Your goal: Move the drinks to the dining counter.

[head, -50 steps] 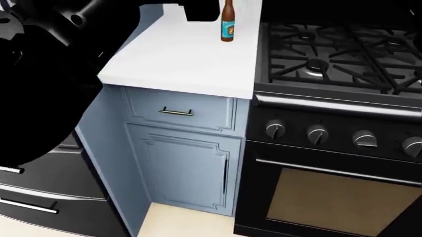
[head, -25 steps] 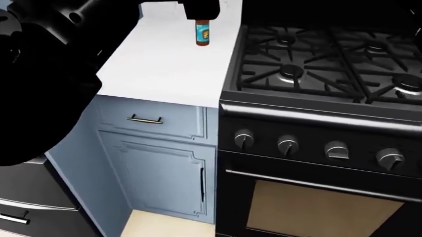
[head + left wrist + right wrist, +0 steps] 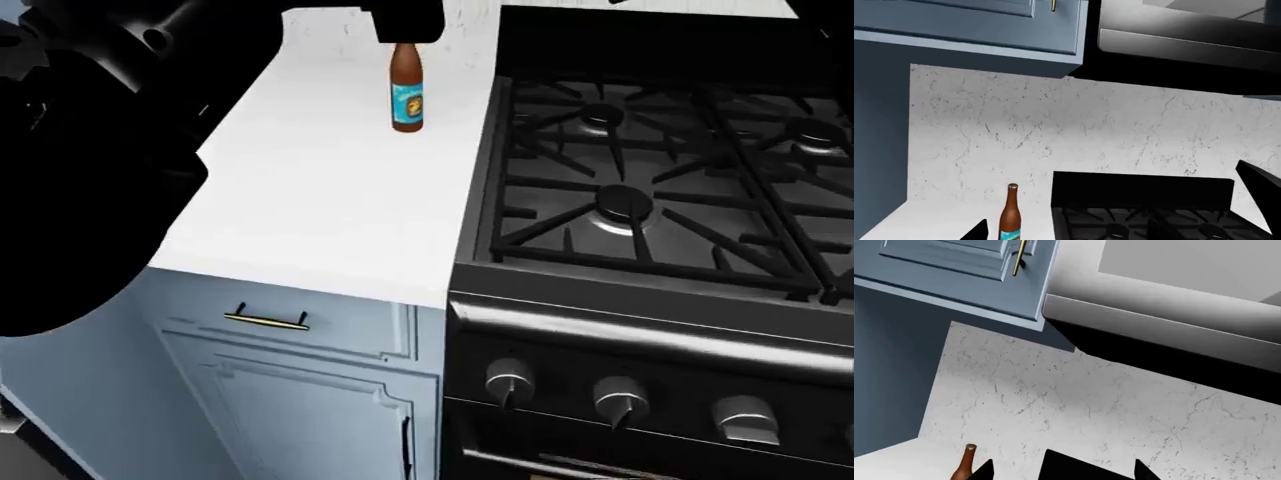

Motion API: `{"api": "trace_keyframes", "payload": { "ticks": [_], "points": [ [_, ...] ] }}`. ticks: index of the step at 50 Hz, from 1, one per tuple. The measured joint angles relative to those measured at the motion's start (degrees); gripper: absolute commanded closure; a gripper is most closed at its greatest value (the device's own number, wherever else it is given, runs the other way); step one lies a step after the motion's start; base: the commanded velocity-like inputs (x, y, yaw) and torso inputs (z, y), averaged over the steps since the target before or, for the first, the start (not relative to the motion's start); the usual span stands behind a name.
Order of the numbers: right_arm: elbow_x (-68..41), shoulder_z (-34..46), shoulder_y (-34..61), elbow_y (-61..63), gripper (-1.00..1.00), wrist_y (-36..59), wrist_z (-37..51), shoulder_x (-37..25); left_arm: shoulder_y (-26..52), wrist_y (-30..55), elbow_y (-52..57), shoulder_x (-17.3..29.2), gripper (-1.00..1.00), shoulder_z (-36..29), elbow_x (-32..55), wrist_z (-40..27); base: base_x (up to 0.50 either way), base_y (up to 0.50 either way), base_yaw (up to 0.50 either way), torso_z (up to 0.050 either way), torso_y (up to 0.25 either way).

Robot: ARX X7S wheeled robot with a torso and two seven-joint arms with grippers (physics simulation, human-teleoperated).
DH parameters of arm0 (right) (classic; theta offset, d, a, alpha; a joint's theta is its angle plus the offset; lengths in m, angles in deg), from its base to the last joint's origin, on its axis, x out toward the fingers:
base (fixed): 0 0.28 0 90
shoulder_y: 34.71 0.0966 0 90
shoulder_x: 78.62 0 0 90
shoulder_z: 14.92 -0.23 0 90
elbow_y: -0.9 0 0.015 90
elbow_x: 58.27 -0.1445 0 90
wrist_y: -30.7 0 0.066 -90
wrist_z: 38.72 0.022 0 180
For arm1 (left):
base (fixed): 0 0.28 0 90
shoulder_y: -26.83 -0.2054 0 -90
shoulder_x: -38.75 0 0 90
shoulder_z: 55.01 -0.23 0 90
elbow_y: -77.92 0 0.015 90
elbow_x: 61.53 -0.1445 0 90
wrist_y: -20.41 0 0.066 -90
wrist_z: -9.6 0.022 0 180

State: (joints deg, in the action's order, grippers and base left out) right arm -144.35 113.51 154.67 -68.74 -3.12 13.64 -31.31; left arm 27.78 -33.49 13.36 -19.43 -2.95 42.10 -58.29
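You faced bottle [image 3: 408,88] upright on table [image 3: 320,190] beside stove [image 3: 667,200], still out of reach; fingers' opening on either arm: could not tell.

A bulky black arm [image 3: 94,170] fills the left side of the head view, raised close to the camera; a dark pincer [image 3: 407,20] shows at the top edge, its jaws hidden; each wrist view catches only dark fingertips [image 3: 975,231] [image 3: 982,470] at the frame's edge
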Motion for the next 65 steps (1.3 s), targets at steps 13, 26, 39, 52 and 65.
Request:
{"api": "trace_keyframes", "payload": {
  "ticks": [13, 26, 39, 52, 65],
  "points": [
    [-0.4, 0.3, 0.3, -0.4, -1.0, 0.6, 0.8, 0.1, 0.1, -0.1, 0.0, 0.1, -1.0, -0.1, 0.0, 0.0, 0.16, 0.03, 0.0, 0.0, 0.001],
    [-0.5, 0.6, 0.7, -0.4, -1.0, 1.1, 0.8, 0.0, 0.1, -0.2, 0.2, 0.1, -1.0, -0.2, 0.1, -0.1, 0.43, 0.08, 0.0, 0.0, 0.0],
    [-0.9, -0.6, -0.6, 0.0, -1.0, -1.1, 0.1, 0.0, 0.2, -0.3, 0.1, 0.2, -1.0, -0.3, 0.2, -0.1, 0.11, 0.02, -0.19, 0.0, 0.002],
    [-0.7, -0.9, -0.7, -0.1, -1.0, -1.5, 0.3, 0.0, 0.4, -0.4, 0.0, 0.1, -1.0, -0.4, 0.3, 0.0, -0.03, 0.0, -0.35, 0.0, 0.0],
    [-0.1, 0.1, 0.2, -0.4, -1.0, -0.2, 1.0, 0.1, 0.5, -0.6, 0.1, 0.2, -1.0, -0.4, 0.3, 0.0, -0.03, 0.41, 0.0, 0.0, 0.0]
  ]
}}
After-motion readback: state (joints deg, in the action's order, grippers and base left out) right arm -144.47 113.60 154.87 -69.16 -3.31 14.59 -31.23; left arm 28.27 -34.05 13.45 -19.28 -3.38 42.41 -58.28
